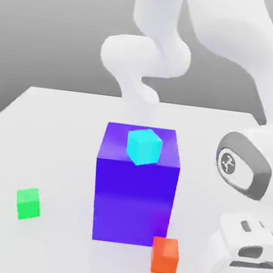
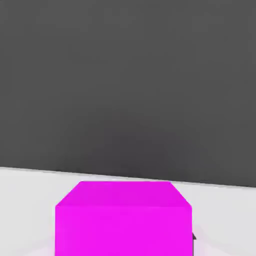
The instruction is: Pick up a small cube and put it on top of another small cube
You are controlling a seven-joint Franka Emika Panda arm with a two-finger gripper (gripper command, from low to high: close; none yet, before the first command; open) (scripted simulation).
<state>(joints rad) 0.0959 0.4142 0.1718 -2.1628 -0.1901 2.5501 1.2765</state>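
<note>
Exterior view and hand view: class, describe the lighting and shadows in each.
Exterior view: even, soft light; the blue-purple block has a slightly darker top and only faint shading at its base. Hand view: magenta cube evenly lit against a dark grey backdrop.
</note>
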